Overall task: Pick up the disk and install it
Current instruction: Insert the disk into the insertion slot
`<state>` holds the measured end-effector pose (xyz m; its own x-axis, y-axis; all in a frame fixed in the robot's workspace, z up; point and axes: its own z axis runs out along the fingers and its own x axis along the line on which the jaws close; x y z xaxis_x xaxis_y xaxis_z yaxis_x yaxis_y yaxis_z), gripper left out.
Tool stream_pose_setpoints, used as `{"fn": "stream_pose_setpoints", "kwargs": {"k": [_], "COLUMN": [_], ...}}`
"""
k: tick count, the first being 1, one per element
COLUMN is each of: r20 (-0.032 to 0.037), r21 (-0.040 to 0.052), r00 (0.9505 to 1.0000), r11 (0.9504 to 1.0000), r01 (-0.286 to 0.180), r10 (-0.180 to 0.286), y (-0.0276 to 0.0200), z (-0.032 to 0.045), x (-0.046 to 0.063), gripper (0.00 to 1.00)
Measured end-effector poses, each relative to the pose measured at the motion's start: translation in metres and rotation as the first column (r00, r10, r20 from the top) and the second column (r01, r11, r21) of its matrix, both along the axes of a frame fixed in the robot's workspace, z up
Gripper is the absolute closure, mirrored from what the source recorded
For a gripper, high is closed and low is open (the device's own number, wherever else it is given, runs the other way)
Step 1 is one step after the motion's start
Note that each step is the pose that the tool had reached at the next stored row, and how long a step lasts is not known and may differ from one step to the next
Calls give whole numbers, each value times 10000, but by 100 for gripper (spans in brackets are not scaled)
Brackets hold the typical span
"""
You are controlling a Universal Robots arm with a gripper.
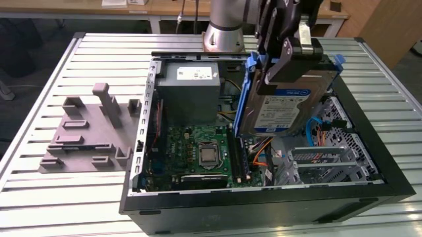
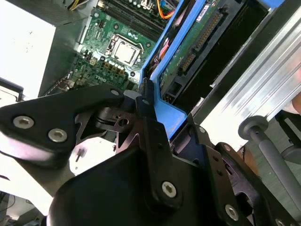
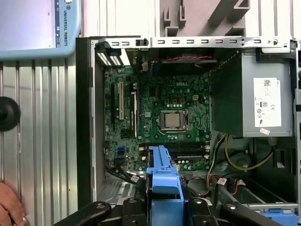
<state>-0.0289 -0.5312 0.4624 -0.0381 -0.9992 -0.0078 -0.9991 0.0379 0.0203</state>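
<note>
In the exterior view we see the fingers (image 1: 269, 83) clamped on the disk (image 1: 283, 111), tilted above the open computer case (image 1: 264, 207). In the second wrist view its blue carrier frame (image 2: 162, 115) is gripped over the motherboard (image 2: 101, 63); in the first wrist view we find it likewise.

Disk (image 1: 285, 111): silver metal, glossy paper label, smooth blue plastic frame. Table (image 1: 59, 197): ribbed, satin bare metal. Computer case (image 1: 264, 212): matt black shell. Gripper (image 1: 280, 78): matt black, bright screw heads.
</note>
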Motion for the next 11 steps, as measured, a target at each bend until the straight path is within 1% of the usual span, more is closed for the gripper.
{"fn": "stream_pose_setpoints", "kwargs": {"k": [5, 11], "r20": [0, 0], "r21": [-16, -24], "r00": [10000, 10000], "r11": [10000, 10000], "r01": [0, 0], "r10": [0, 0], "y": [-36, -123], "z": [-5, -19], "x": [56, 89], "gripper": [64, 64]}}
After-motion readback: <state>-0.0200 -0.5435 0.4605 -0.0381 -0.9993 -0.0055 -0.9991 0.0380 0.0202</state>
